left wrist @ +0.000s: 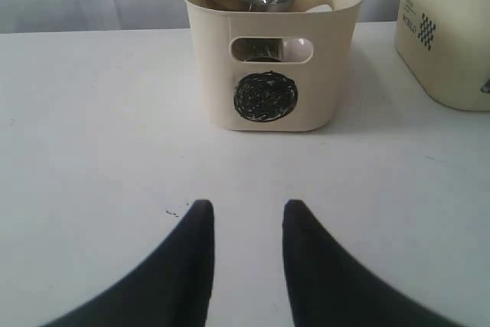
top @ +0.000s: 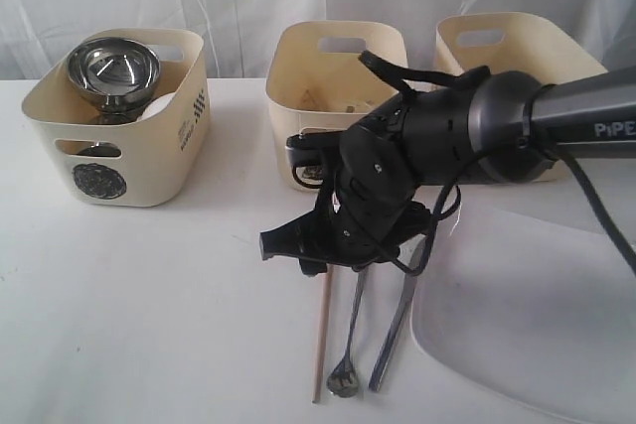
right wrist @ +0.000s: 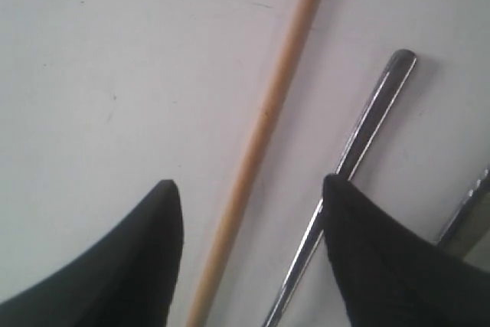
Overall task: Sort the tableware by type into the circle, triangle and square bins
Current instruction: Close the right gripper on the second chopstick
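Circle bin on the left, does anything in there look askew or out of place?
Yes. The steel bowl sits tilted at the top of the circle bin, poking above its rim rather than lying flat inside. Nothing looks spilled or damaged.

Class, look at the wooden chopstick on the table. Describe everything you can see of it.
The chopstick is a thin, straight, round stick of pale wood, plain and unmarked. It lies flat on the white table. Its far end is hidden under the right gripper, whose open jaws stand on either side of it without touching it. A steel spoon lies alongside, close but apart. Only one stick shows.
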You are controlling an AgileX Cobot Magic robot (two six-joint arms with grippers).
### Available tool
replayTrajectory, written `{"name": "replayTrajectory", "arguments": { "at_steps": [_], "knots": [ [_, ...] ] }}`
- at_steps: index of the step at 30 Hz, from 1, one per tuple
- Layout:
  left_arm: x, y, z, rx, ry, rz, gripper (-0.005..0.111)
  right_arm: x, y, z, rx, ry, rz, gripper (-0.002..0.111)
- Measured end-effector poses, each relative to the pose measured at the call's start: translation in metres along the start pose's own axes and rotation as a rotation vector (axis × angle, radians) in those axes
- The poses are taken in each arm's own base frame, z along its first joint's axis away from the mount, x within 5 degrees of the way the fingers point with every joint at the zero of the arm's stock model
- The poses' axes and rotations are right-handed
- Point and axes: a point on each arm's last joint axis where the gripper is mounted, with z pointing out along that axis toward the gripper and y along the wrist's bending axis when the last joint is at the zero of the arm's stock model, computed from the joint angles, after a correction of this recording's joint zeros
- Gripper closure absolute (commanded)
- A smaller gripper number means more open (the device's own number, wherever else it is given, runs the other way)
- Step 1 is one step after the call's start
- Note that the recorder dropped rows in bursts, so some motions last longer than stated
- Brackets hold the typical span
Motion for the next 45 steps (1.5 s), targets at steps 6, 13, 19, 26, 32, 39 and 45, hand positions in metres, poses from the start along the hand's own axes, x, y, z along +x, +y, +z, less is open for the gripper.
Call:
{"name": "replayTrajectory", "arguments": {
  "at_steps": [6, 13, 19, 26, 32, 39, 45],
  "knots": [
    [0.000, 0.000, 0.000, 0.000, 0.000, 0.000, 0.070, -0.003, 0.004, 0.010, 0.015, 0.028, 0.009, 0.056],
    [0.000, 0.000, 0.000, 0.000, 0.000, 0.000, 0.070, -0.001, 0.008, 0.017, 0.021, 0.047, 0.013, 0.058],
    [0.000, 0.000, 0.000, 0.000, 0.000, 0.000, 0.070, -0.001, 0.008, 0.018, 0.019, 0.045, 0.018, 0.061],
    [0.000, 0.000, 0.000, 0.000, 0.000, 0.000, 0.070, 0.000, 0.008, 0.022, 0.020, 0.049, 0.018, 0.061],
    [0.000, 0.000, 0.000, 0.000, 0.000, 0.000, 0.070, 0.004, 0.008, 0.033, 0.038, 0.081, 0.015, 0.061],
    [0.000, 0.000, 0.000, 0.000, 0.000, 0.000, 0.070, 0.004, 0.008, 0.035, 0.039, 0.084, 0.015, 0.069],
    [0.000, 0.000, 0.000, 0.000, 0.000, 0.000, 0.070, 0.004, 0.008, 0.036, 0.039, 0.085, 0.012, 0.087]
  ]
}}
